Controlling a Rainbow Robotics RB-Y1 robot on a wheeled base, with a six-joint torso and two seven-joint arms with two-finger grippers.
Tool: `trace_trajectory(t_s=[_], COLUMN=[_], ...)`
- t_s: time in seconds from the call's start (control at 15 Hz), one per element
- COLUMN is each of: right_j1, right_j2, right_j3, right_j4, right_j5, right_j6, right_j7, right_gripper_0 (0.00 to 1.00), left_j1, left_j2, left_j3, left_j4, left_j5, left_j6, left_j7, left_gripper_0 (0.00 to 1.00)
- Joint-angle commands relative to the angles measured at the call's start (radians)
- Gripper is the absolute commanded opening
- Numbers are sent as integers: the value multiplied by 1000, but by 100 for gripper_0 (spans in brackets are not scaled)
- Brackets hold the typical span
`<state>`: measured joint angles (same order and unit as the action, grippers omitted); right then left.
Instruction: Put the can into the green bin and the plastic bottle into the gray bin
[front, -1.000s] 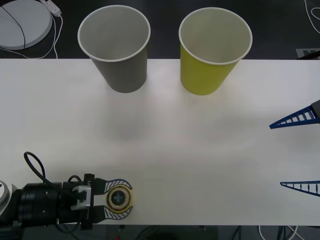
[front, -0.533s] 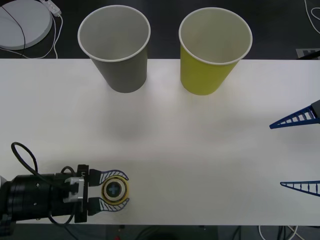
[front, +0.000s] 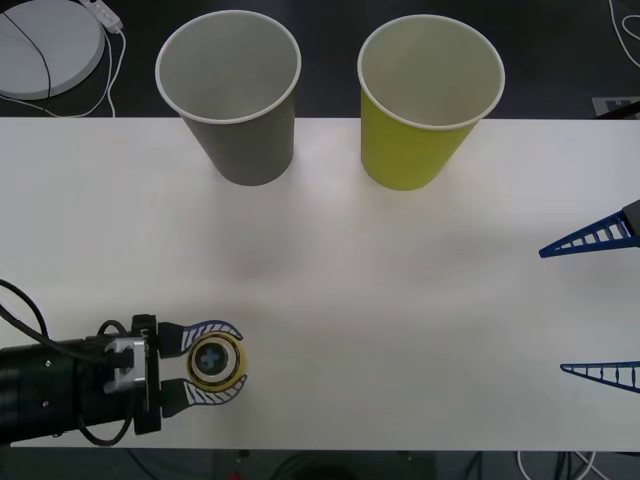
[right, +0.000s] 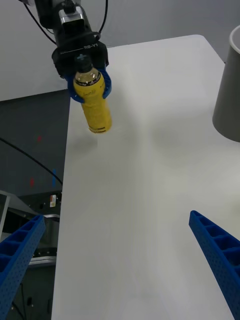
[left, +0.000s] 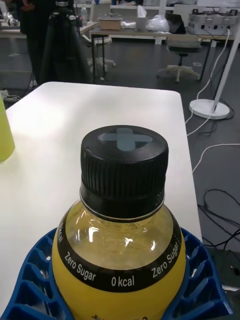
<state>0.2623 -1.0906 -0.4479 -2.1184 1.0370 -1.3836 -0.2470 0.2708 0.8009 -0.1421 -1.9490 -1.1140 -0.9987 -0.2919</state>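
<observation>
I saw the gray bin (front: 232, 95) and green bin (front: 425, 100) both empty at the surface's (front: 400, 300) far edge, while my left tool (front: 212, 361) gripped the plastic bottle (front: 211, 359) upright above the near-left corner, and my right tool (front: 590, 305) waited wide open at right.

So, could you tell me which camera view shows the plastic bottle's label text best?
The left wrist view: the plastic bottle sits close, its "Zero Sugar 0 kcal" band readable. The front view gives its cap from above; the right wrist view shows it whole, in the left gripper.
</observation>
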Motion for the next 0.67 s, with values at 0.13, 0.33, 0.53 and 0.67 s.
trace_trajectory(t_s=[0.13, 0.33, 0.53, 0.67], right_j1=[0, 0, 0, 0], right_j2=[0, 0, 0, 0], right_j3=[0, 0, 0, 0], right_j4=[0, 0, 0, 0], right_j5=[0, 0, 0, 0], right_j6=[0, 0, 0, 0], right_j7=[0, 0, 0, 0], right_gripper_0=[100, 100, 100, 100], left_j1=[50, 79, 102, 108], left_j2=[17, 23, 26, 27], left_j3=[12, 16, 45, 65], left_j4=[-71, -102, -119, -119], left_j5=[6, 36, 88, 126], left_j6=[183, 330, 413, 453], left_j7=[25, 42, 59, 74], left_gripper_0=[0, 0, 0, 0])
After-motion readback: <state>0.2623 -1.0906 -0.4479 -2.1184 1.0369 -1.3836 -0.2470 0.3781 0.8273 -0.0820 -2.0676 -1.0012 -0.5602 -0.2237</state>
